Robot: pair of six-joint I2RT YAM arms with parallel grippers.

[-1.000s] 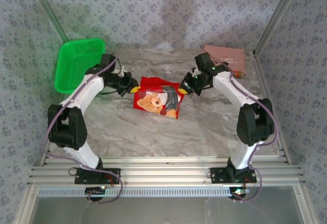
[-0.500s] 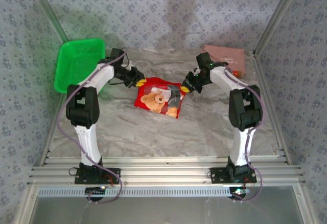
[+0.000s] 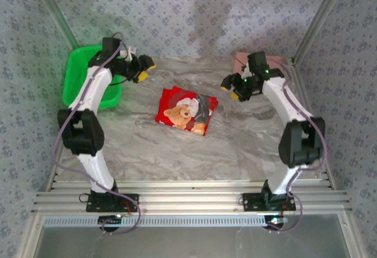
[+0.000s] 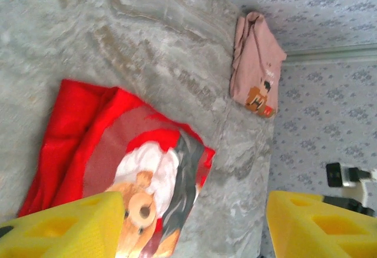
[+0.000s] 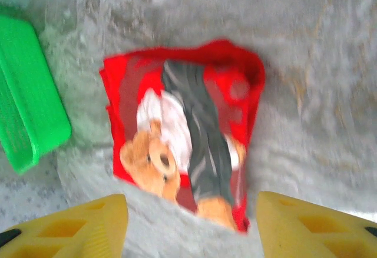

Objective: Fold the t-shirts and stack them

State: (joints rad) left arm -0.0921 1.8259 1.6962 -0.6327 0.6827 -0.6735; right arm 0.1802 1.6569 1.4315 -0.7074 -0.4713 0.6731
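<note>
— Shirts first: where are they?
— The red shirt (image 3: 186, 111) lies in a compact folded bundle in the middle of the table (image 3: 235, 146), bear print up. The pink shirt (image 3: 238, 59) sits in the far right corner, well apart; it looks roughly folded too.
— And the grippers?
— The left gripper (image 3: 145, 70) hangs beside the green basket (image 3: 76, 78), and the right gripper (image 3: 231, 89) is just in front of the pink shirt. Both are spread wide and empty, flanking the red shirt without touching it.
— Why there?
— I'd judge the fold is finished, and they stand clear so the cloth isn't disturbed. Stacking is not yet done.
</note>
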